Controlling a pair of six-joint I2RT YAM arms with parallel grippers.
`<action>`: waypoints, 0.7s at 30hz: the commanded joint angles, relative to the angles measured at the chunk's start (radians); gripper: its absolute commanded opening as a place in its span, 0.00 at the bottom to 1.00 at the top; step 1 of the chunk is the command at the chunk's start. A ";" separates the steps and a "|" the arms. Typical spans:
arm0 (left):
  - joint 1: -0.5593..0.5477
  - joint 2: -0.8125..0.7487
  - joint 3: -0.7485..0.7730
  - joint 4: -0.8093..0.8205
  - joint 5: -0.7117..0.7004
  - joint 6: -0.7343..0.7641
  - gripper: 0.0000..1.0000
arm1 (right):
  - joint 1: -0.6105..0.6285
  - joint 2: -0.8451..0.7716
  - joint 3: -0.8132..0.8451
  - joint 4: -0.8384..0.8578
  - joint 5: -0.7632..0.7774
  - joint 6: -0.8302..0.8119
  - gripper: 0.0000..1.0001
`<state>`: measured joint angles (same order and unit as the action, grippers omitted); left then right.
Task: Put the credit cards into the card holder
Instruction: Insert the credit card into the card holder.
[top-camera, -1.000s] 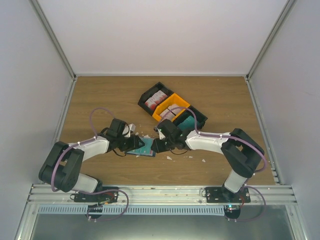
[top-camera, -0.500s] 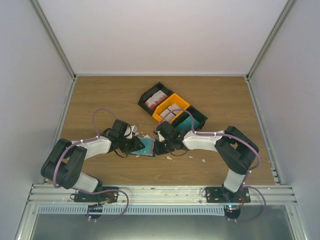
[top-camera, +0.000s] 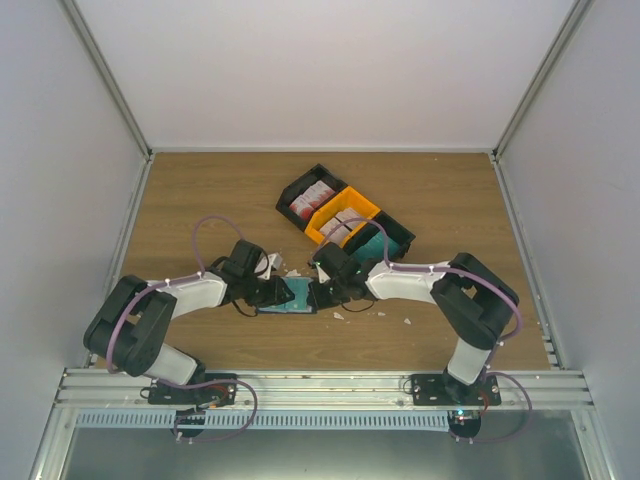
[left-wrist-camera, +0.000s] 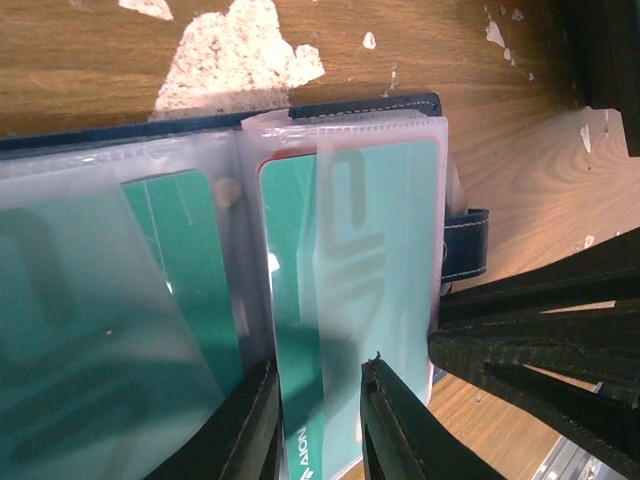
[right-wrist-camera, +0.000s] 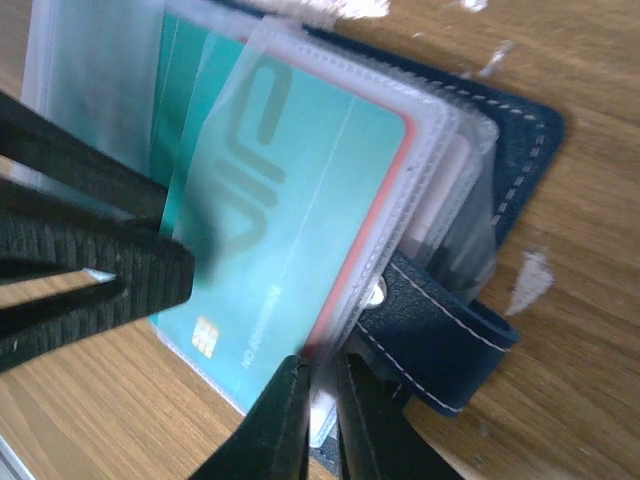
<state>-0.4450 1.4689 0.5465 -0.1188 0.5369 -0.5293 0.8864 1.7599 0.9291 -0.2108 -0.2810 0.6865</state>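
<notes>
The navy card holder (top-camera: 300, 298) lies open between both grippers, its clear sleeves fanned out (left-wrist-camera: 370, 103). A teal credit card with a red edge (left-wrist-camera: 350, 250) sits mostly inside one sleeve, its chip end sticking out (right-wrist-camera: 300, 200). My left gripper (left-wrist-camera: 320, 430) is over that end, jaws a narrow gap apart, the card face showing between them; it also shows in the top view (top-camera: 283, 292). My right gripper (right-wrist-camera: 325, 420) is slightly open around the corner of a clear sleeve beside the snap strap (right-wrist-camera: 450, 340), and shows in the top view (top-camera: 318, 293).
Behind the holder stand a black tray with red-and-white cards (top-camera: 310, 197), an orange tray (top-camera: 343, 215) and a black tray with something teal (top-camera: 385, 240). Torn white scraps (top-camera: 338, 315) lie around the holder on the wooden table (left-wrist-camera: 235, 55).
The left gripper has moved right, closer to the right gripper. The holder has shifted slightly right between the two grippers.
</notes>
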 joint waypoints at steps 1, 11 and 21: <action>-0.023 -0.012 0.025 -0.010 0.013 0.024 0.26 | 0.008 -0.062 -0.012 -0.021 0.091 0.017 0.13; -0.023 -0.087 0.040 -0.084 -0.044 0.026 0.39 | 0.007 -0.216 -0.101 -0.046 0.229 0.128 0.29; -0.017 -0.156 0.014 -0.126 -0.206 -0.019 0.30 | -0.007 -0.154 -0.123 0.057 0.196 0.174 0.36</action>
<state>-0.4633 1.3739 0.5682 -0.2218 0.4442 -0.5243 0.8852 1.5688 0.8120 -0.2173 -0.0944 0.8295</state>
